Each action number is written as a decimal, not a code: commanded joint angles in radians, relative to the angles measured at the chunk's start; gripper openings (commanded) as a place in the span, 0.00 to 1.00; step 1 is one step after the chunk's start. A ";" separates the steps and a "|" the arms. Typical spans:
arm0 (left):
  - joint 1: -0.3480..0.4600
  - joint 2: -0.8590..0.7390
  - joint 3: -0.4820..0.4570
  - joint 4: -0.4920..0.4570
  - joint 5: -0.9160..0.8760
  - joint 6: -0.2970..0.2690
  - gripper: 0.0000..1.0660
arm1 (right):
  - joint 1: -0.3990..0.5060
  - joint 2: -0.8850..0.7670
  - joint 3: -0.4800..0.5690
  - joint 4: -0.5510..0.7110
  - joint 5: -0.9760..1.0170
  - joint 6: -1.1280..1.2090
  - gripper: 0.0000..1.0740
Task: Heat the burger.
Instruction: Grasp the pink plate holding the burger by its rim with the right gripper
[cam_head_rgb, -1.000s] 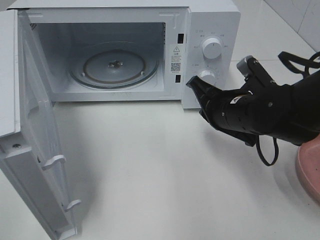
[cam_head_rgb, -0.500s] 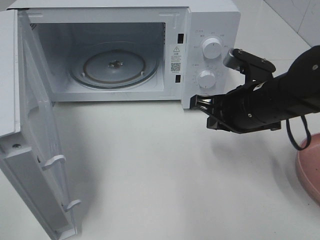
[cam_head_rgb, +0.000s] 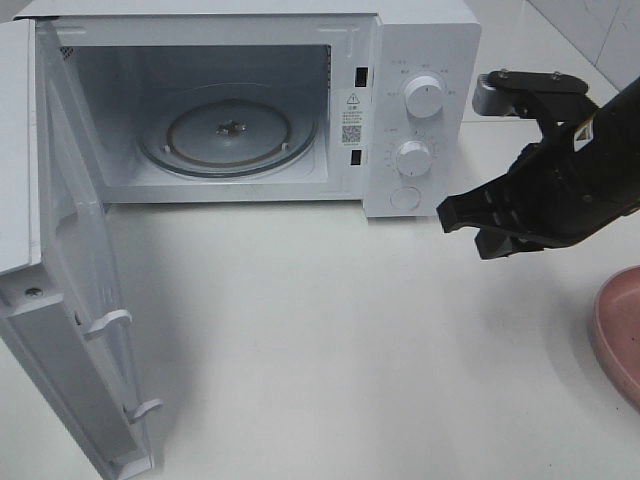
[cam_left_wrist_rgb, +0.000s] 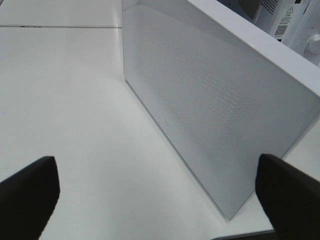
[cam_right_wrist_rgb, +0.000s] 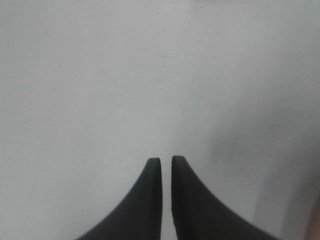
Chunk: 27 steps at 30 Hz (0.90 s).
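Observation:
The burger is out of view. A white microwave (cam_head_rgb: 420, 60) stands at the back with its door (cam_head_rgb: 70, 290) swung wide to the left, baring an empty glass turntable (cam_head_rgb: 228, 132). My right gripper (cam_head_rgb: 460, 228) hovers over the table just right of the control panel, below the lower knob (cam_head_rgb: 412, 157). In the right wrist view its fingers (cam_right_wrist_rgb: 145, 200) point down at bare table with only a thin slit between them, holding nothing. My left gripper (cam_left_wrist_rgb: 155, 170) stands wide open and empty, facing the door's perforated outer face (cam_left_wrist_rgb: 210, 95).
A pink plate (cam_head_rgb: 618, 335) pokes in at the right edge, mostly cut off. The open door takes up the front left. An upper knob (cam_head_rgb: 424, 98) and a round button (cam_head_rgb: 405, 197) sit on the panel. White table lies between door and right arm.
My right gripper has drawn back from the lower knob, moving right and away from the panel, and its fingers have parted by a sliver. The left gripper has not changed.

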 joint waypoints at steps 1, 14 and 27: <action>0.005 0.000 0.003 0.000 0.005 -0.003 0.94 | -0.006 -0.037 -0.008 -0.084 0.059 0.043 0.08; 0.005 0.000 0.003 0.000 0.005 -0.003 0.94 | -0.023 -0.091 -0.008 -0.236 0.201 0.045 0.68; 0.005 0.000 0.003 0.000 0.005 -0.003 0.94 | -0.153 -0.091 -0.006 -0.247 0.267 0.028 0.80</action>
